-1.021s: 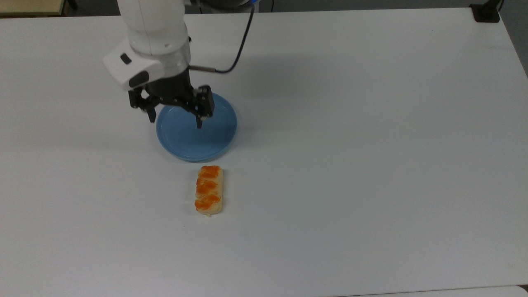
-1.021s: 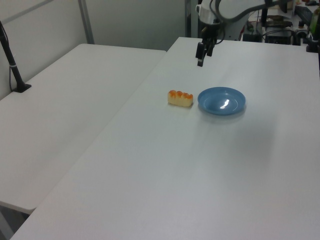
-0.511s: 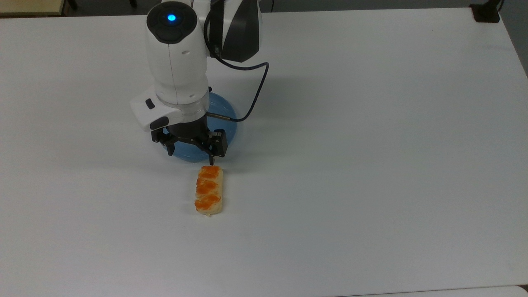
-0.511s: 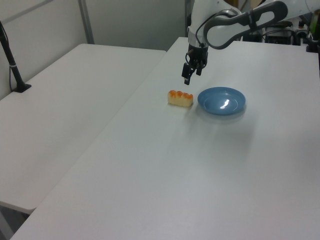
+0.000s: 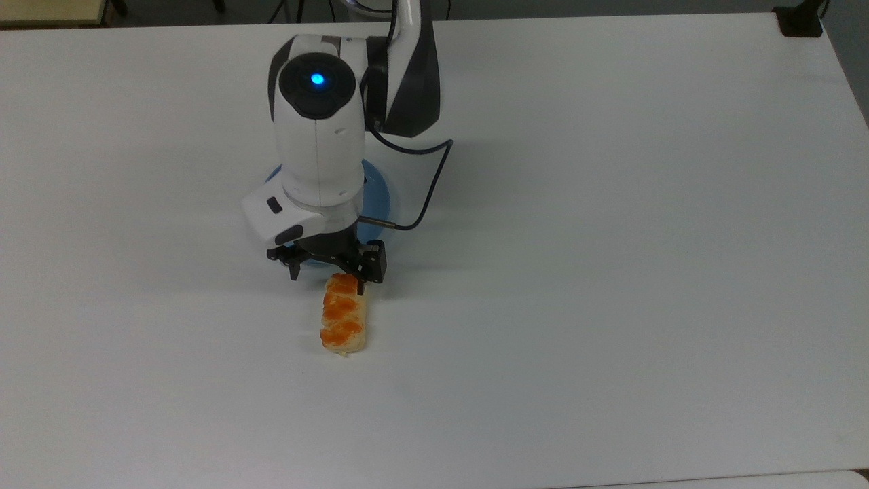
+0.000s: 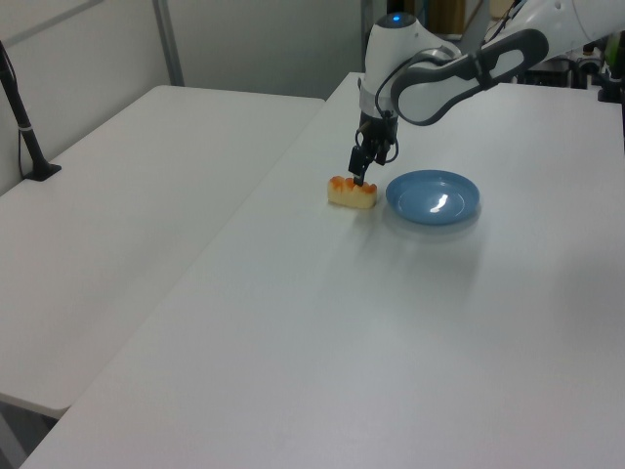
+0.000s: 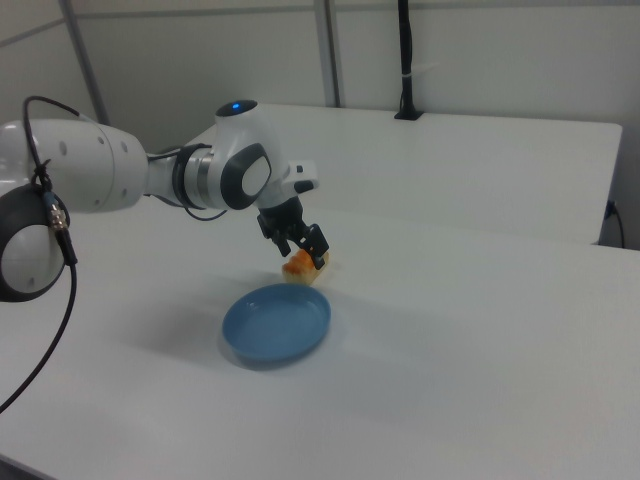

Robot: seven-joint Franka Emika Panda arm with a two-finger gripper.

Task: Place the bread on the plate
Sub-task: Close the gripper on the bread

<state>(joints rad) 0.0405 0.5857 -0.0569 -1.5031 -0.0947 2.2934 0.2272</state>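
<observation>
Currently gripper (image 5: 328,272) hangs wide open, holding nothing, over the plate-side end of the bread (image 5: 343,316) — shift toward its middle, then drop so the jaws straddle its width — plate (image 6: 433,196) sits just behind them.

In the top view the arm (image 5: 319,136) covers most of the plate (image 5: 379,193), leaving slivers of blue rim beside and behind the pincer (image 5: 328,277). The bread (image 5: 344,319) has its plate-side end tucked under the pincer there. In the right view the pincer (image 7: 300,245) hides much of the bread (image 7: 296,268), so contact cannot be judged. In the left view the pincer (image 6: 360,168) overlaps the bread (image 6: 352,192) top, finger gap too small to read. The worktop (image 5: 611,272) is cut off by the top view's edges.
</observation>
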